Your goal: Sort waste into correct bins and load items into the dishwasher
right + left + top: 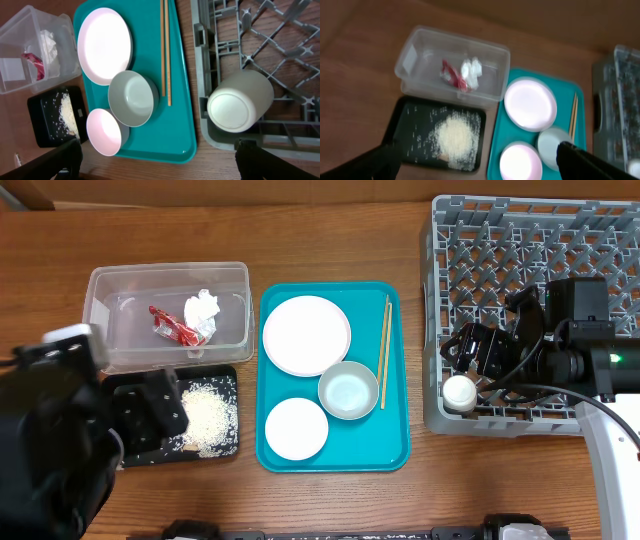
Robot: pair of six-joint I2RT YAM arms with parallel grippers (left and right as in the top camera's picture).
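White cup (240, 102) lies in the grey rack (202, 37) right of the teal tray (181, 100); we see left fingers (590, 165) and right fingers (270, 162) spread wide, empty.

Covered by the left arm (50, 440) at 9 o'clock: one end of the black tray (210, 372). Cut off at 3 o'clock overhead, partly under the right arm (560, 350): the dish rack (490, 250). Blurred in the left wrist view, clipped at 6 o'clock: the small white bowl. Too small to read: the wrapper (172, 325) print.
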